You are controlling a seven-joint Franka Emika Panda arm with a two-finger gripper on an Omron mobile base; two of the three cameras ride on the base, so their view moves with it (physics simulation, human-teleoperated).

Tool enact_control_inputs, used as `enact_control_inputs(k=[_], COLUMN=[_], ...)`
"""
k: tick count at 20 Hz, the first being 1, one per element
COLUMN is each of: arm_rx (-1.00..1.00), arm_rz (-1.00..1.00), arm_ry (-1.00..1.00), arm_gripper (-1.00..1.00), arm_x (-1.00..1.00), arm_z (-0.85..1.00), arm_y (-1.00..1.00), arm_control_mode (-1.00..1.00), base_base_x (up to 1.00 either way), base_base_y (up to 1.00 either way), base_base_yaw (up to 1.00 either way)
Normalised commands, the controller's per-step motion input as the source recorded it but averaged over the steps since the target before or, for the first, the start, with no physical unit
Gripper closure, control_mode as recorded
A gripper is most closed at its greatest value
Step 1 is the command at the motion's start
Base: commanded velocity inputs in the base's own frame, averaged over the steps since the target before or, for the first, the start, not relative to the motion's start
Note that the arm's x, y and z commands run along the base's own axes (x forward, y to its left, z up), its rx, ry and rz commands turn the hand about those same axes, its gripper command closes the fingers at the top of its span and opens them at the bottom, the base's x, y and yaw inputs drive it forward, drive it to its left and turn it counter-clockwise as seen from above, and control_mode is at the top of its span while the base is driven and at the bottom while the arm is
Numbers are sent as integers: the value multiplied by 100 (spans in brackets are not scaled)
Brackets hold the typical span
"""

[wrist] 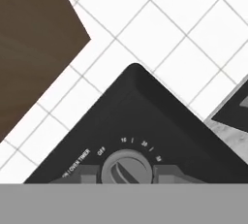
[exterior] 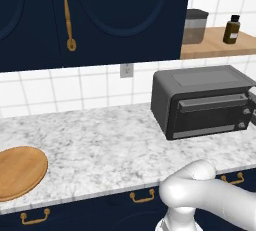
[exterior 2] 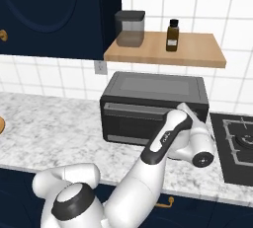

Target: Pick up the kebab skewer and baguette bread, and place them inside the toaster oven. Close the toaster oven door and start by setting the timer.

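While the toaster oven door (exterior: pixel 212 113) is shut, narrowed fingers (wrist: pixel 167 173) grip the timer knob (wrist: pixel 126 168).

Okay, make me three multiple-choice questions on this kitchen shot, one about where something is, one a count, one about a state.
1. Where is the round board?
A. On the counter, far left of the toaster oven
B. On top of the oven
C. On the shelf

2. How many things stand on the shelf?
A. Four
B. Two
C. None

3. How is the oven door?
A. Hanging fully open
C. Taken off
B. Closed

Answers:
1 A: the board lies at the counter's left end in the left base view.
2 B: a grey canister and a brown bottle stand there.
3 B: the door sits flush with the oven front, while the pincer is shut on the timer knob.
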Motion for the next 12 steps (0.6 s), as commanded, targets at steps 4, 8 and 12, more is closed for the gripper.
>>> enact_control_inputs(k=[4, 8, 12], arm_rx=[23, 25, 27], arm_rz=[-4, -6, -6], arm_ry=[-1, -2, -2], arm_gripper=[100, 100, 100], arm_x=[0, 0, 0], arm_z=[0, 0, 0], arm_y=[-1, -3, -11], arm_control_mode=[-100, -100, -100], base_base_x=[0, 0, 0], base_base_y=[0, 0, 0], base_base_yaw=[0, 0, 0])
